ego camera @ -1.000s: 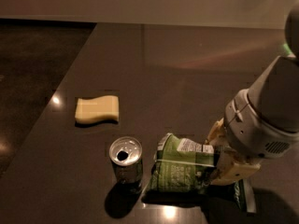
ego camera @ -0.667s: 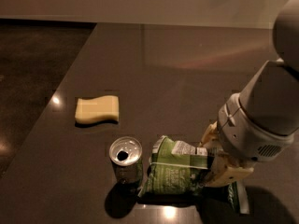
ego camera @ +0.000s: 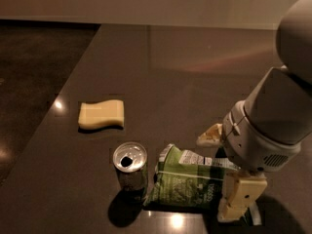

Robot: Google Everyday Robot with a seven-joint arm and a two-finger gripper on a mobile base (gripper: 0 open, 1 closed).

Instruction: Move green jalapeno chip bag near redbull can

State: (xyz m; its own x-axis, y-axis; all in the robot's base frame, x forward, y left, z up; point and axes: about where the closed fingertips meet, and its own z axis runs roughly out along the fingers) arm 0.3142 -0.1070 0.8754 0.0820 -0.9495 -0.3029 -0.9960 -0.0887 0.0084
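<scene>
The green jalapeno chip bag (ego camera: 187, 182) lies flat on the dark table, its left edge right beside the redbull can (ego camera: 130, 165), which stands upright with its round shiny top showing. My gripper (ego camera: 225, 169) is at the bag's right end and stands open. One pale finger (ego camera: 210, 134) is above the bag with a dark gap between them, and the other finger (ego camera: 241, 196) is below the bag's right edge. The large white arm housing (ego camera: 273, 130) hides the wrist.
A pale yellow wavy sponge (ego camera: 101, 114) lies on the table behind and left of the can. The table's left edge (ego camera: 53, 106) runs diagonally, with dark floor beyond it. The table's near edge is out of view below the bag.
The gripper opened, with the bag still beside the can. Its fingers now stand wider apart around the bag's right end.
</scene>
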